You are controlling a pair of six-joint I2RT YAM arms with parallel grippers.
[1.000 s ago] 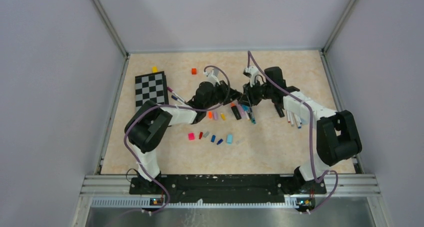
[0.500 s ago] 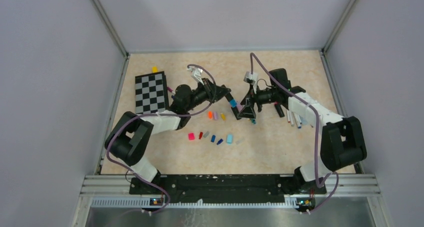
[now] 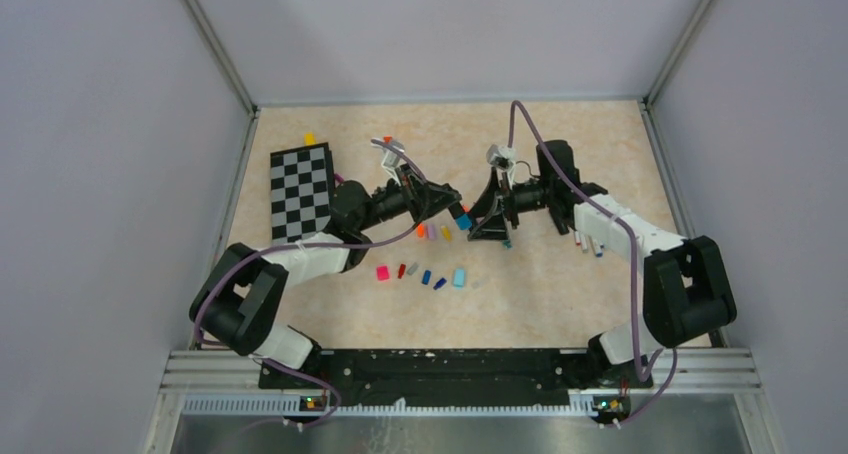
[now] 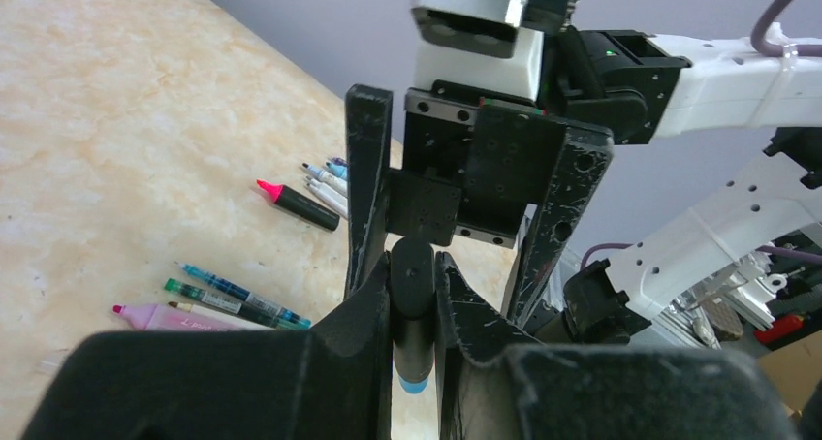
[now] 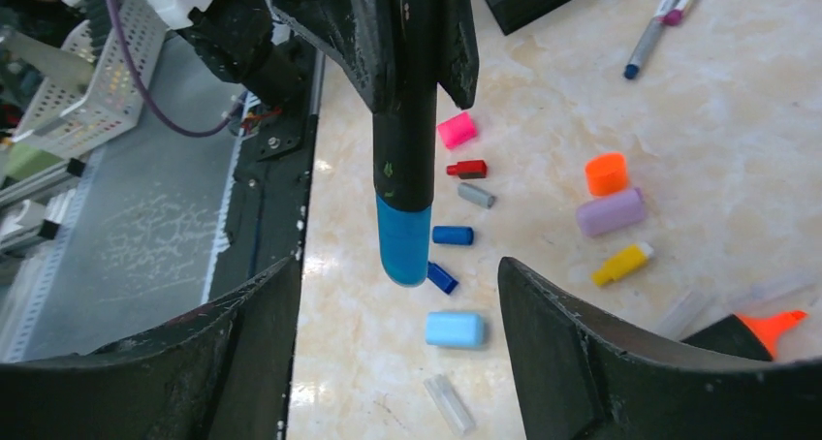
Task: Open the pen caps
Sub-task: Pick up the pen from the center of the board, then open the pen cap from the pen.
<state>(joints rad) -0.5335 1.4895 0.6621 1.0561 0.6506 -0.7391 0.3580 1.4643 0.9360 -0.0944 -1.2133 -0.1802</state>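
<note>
So that the cap [image 5: 403, 241] can be pulled off, the left gripper [image 5: 411, 67] clamps the pen [image 5: 405, 144], its capped end between the spread, empty jaws of the right gripper [image 5: 397, 263].

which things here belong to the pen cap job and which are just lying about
Job: black pen in the left tool, its blue cap, loose caps, loose pens.
Lying about: checkerboard, yellow cube.
</note>
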